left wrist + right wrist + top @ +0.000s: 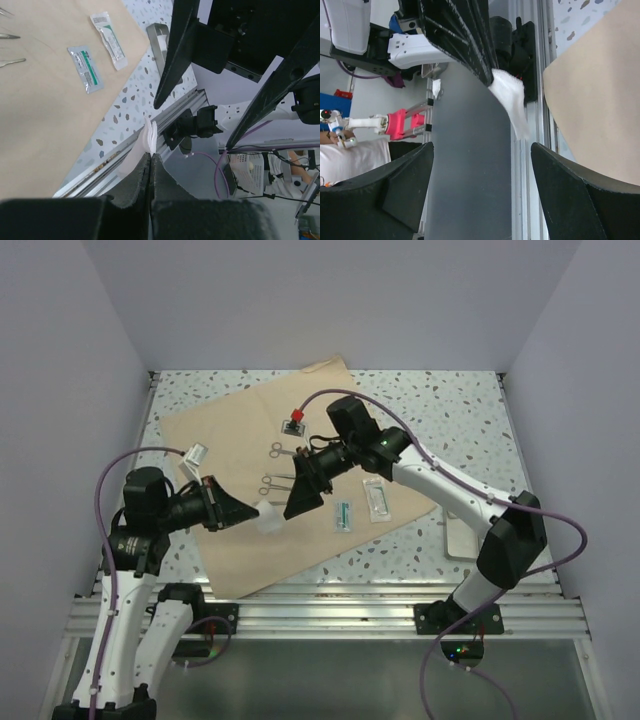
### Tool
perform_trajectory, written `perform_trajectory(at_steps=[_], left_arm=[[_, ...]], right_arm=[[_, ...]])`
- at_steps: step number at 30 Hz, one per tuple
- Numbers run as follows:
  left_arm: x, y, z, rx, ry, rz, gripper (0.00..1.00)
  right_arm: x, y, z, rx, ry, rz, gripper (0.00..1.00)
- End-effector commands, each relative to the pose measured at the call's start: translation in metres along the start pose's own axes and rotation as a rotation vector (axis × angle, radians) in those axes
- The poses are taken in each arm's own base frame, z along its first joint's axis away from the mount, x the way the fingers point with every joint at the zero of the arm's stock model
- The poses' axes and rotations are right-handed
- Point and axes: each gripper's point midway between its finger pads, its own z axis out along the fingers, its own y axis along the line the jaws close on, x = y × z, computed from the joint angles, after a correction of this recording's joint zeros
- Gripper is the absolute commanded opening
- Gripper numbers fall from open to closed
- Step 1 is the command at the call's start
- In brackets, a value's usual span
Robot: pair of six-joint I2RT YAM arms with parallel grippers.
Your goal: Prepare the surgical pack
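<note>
My left hand (250,512) is clenched, its jaws pressed flat together on one end of a white wad (270,516), soft and crumpled, whose free end sticks out beyond the fingertips. My right hand (297,508) faces it from the other side, released, with its two black fingers spread wide on either side of the wad and not touching it; in its own wrist view the wad (512,100) hangs between them from the other hand's tip. Both hands hover over the near part of the sheet (250,440). The sheet is tan like kraft paper, by far the largest thing here, spread out wide and flat in a single unfolded layer. It lies askew on the speckled tabletop (440,400), with one corner pointing at the far wall and another reaching the near edge beside my left arm. On the sheet, just right of my right hand, lie a packet (343,513) with green print and a clear one (377,498), side by side and apart. Thin steel instruments (280,480) lie in a short column under my right arm, and beyond them shows my right hand's camera with its red plug. The small white camera on my left hand is above the sheet's left edge.
</note>
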Motion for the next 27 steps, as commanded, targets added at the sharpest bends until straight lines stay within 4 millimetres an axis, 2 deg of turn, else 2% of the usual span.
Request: perform_trajectory(at_steps=[1, 2, 6, 11, 14, 17, 21, 22, 23, 24, 27], left_arm=[[0.013, -0.014, -0.007, 0.056, 0.051, -0.036, 0.0], [0.014, -0.015, -0.007, 0.06, 0.053, -0.037, 0.0], [0.016, -0.017, -0.008, 0.067, 0.059, -0.04, 0.0], [0.014, -0.019, -0.008, 0.076, 0.06, -0.035, 0.0], [0.013, -0.019, -0.007, 0.075, 0.061, -0.037, 0.0], [0.011, -0.018, -0.005, 0.077, 0.061, -0.043, 0.0], [0.007, -0.016, -0.003, 0.071, 0.067, -0.055, 0.0], [0.006, -0.015, -0.002, 0.067, 0.067, -0.06, 0.0], [0.004, -0.013, -0.001, 0.051, 0.063, -0.071, 0.0], [0.001, -0.011, 0.001, 0.03, 0.067, -0.085, 0.06], [-0.009, 0.011, 0.005, -0.111, 0.063, -0.156, 0.37]], right_arm=[[-0.018, 0.012, 0.008, -0.061, -0.009, -0.071, 0.82], [-0.022, 0.014, 0.01, -0.066, -0.007, -0.082, 0.82], [-0.015, 0.008, 0.027, -0.076, 0.039, -0.075, 0.81], [-0.007, 0.002, 0.038, -0.072, 0.067, -0.068, 0.8], [0.0, 0.005, 0.047, -0.1, 0.094, -0.058, 0.77], [0.006, 0.009, 0.055, -0.126, 0.117, -0.045, 0.7], [0.012, 0.002, 0.061, -0.115, 0.12, 0.002, 0.26], [0.01, 0.0, 0.062, -0.11, 0.109, -0.003, 0.03], [0.012, -0.005, 0.064, -0.085, 0.108, 0.011, 0.0], [0.011, -0.011, 0.064, -0.048, 0.102, 0.03, 0.0], [0.008, -0.028, 0.059, 0.066, 0.058, 0.088, 0.0]])
